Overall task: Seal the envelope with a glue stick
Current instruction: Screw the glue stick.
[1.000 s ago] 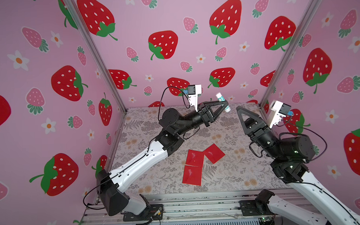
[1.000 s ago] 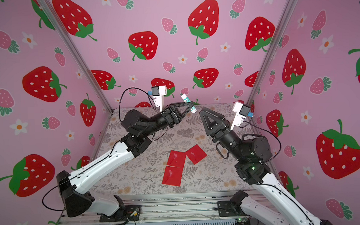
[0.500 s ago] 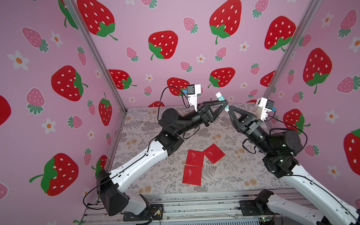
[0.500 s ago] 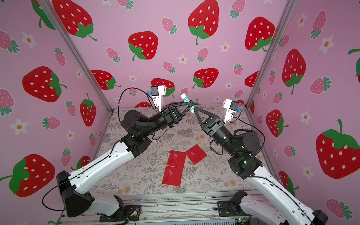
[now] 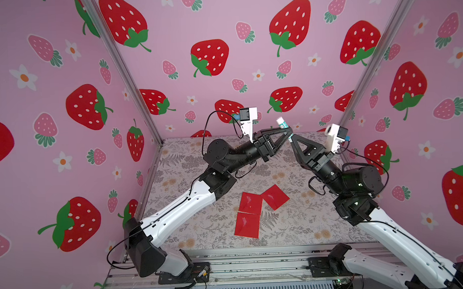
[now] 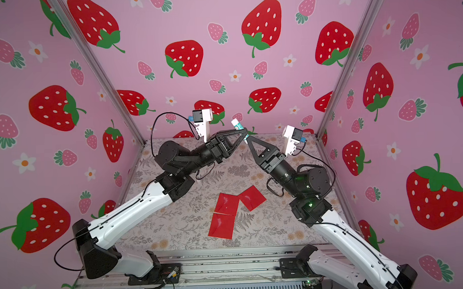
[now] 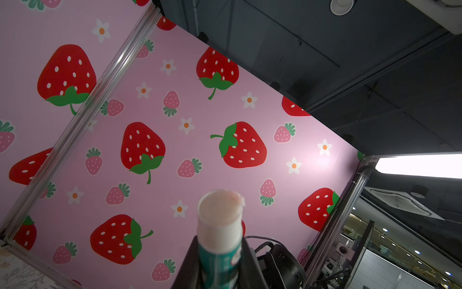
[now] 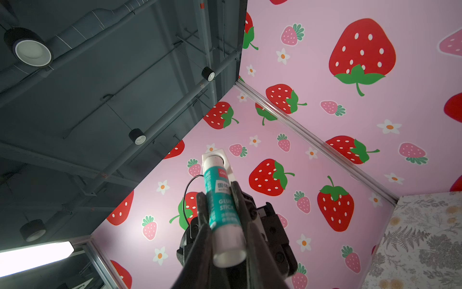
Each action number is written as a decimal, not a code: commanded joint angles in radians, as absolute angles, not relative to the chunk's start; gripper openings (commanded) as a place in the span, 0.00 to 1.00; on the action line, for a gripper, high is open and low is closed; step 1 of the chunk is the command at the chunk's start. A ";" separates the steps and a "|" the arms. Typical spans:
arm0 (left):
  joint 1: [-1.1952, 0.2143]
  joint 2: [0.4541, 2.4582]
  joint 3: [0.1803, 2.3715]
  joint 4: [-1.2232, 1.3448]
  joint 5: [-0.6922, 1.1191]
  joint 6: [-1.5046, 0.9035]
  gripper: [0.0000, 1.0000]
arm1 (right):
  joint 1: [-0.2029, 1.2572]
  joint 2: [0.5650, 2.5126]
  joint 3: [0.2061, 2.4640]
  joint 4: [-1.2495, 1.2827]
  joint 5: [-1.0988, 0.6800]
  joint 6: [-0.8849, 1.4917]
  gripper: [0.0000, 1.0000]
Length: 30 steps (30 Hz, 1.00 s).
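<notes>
Glue stick (image 5: 282, 123): 1 item, aloft over the back of the table (image 5: 189, 178), clamped in my left gripper (image 5: 288, 130). Change since 1 second ago: my right gripper (image 5: 292, 141) has swung in and closed on its lower end.

White arm shells (image 5: 179, 213); black joints (image 5: 218, 151) — looping black cables (image 5: 202, 140).

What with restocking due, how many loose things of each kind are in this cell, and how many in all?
glue stick: 1
red paper pieces: 3 (two abut; I cannot tell if they are one opened envelope)
Total: 4
</notes>
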State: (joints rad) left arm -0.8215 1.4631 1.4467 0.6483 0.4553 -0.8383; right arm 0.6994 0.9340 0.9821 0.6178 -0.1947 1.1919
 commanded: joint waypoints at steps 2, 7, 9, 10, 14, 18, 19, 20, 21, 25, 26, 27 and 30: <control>-0.825 1.475 1.486 0.680 0.474 -0.836 0.00 | 0.703 0.937 0.990 0.649 -0.218 1.158 0.12; -0.826 1.478 1.488 0.681 0.472 -0.841 0.00 | 0.703 0.919 0.994 0.581 -0.185 0.966 0.00; -0.828 1.476 1.485 0.681 0.472 -0.843 0.00 | 0.703 0.919 1.002 0.527 -0.163 0.846 0.00; -0.828 1.475 1.482 0.681 0.470 -0.844 0.00 | 0.703 0.919 1.009 0.500 -0.147 0.770 0.00; -0.828 1.469 1.476 0.675 0.465 -0.847 0.00 | 0.703 0.894 1.061 0.422 -0.094 0.443 0.00; -0.828 1.459 1.477 0.656 0.460 -0.836 0.00 | 0.703 0.940 1.125 0.398 -0.125 0.048 0.00; -0.828 1.457 1.475 0.651 0.458 -0.834 0.00 | 0.703 0.950 1.141 0.389 -0.155 -0.075 0.00; -0.827 1.454 1.472 0.651 0.456 -0.836 0.00 | 0.703 0.960 1.153 0.377 -0.182 -0.187 0.00; -0.828 1.450 1.470 0.651 0.454 -0.833 0.00 | 0.703 0.964 1.157 0.381 -0.201 -0.274 0.00; -0.828 1.443 1.458 0.652 0.446 -0.832 0.00 | 0.704 0.955 1.071 0.492 -0.365 -0.669 0.00; -0.828 1.442 1.456 0.653 0.444 -0.831 0.00 | 0.704 0.947 1.037 0.527 -0.413 -0.768 0.00; -0.828 1.441 1.455 0.653 0.444 -0.831 0.00 | 0.706 0.940 1.010 0.550 -0.443 -0.826 0.00; -0.828 1.443 1.456 0.653 0.445 -0.831 0.00 | 0.707 0.920 0.978 0.587 -0.427 -0.798 0.00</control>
